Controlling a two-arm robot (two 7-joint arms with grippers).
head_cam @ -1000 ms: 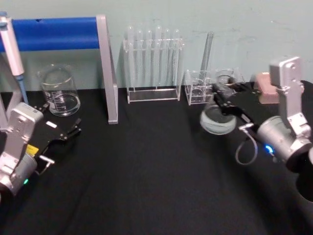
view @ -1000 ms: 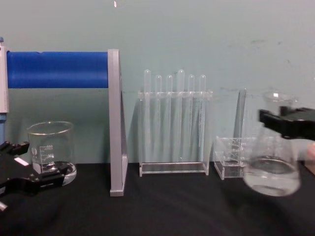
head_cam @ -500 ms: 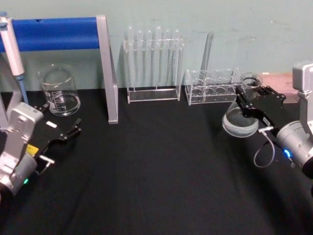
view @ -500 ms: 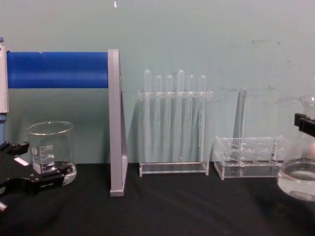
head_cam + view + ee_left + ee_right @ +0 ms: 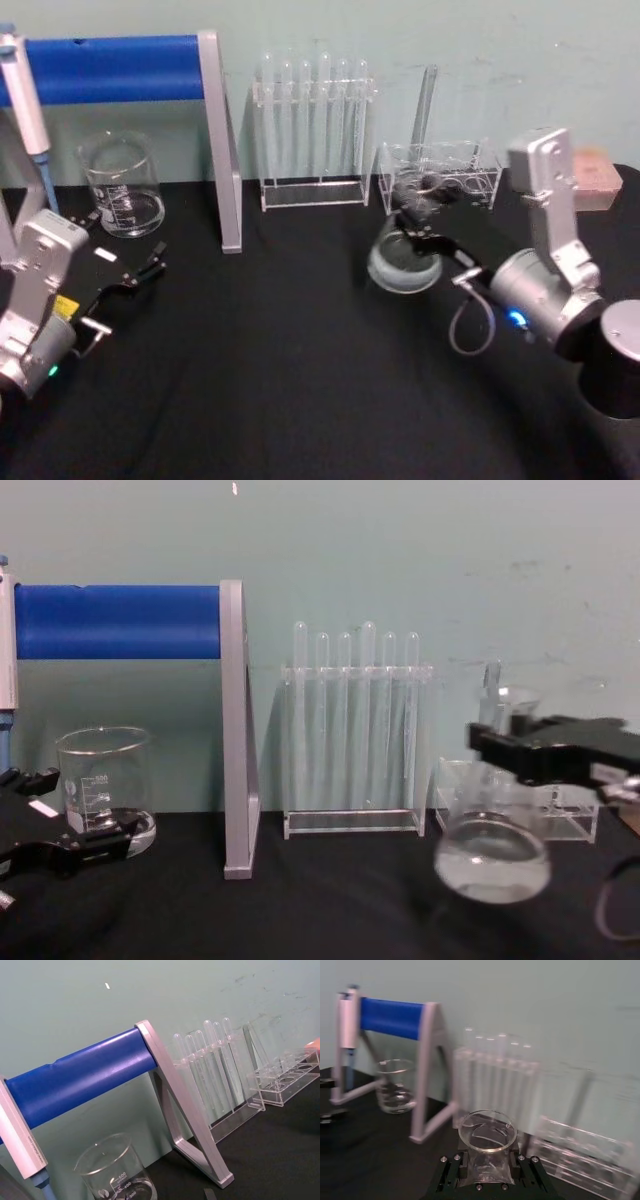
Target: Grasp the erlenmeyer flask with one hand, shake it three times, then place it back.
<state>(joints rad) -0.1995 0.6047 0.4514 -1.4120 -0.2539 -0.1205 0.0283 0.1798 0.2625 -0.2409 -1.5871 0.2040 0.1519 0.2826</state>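
Note:
The erlenmeyer flask (image 5: 403,264) is clear glass with a little clear liquid in its wide base. It hangs above the black table in front of the low clear rack. My right gripper (image 5: 414,222) is shut on its neck, just under the flared rim. From the chest view, the flask (image 5: 493,856) hangs off the table with the right gripper (image 5: 503,746) across its neck. The right wrist view looks down into the flask's mouth (image 5: 486,1132) between the black jaws. My left gripper (image 5: 142,272) rests open at the left, near the beaker.
A glass beaker (image 5: 122,187) stands back left under a blue bar on a grey stand (image 5: 219,140). A tall rack of test tubes (image 5: 313,130) is at the back middle. A low clear rack (image 5: 445,176) holds one tube. A pipette (image 5: 22,90) hangs far left.
The right gripper carried the flask to the right half a second ago and has now swung it well to the left. The left arm has not moved.

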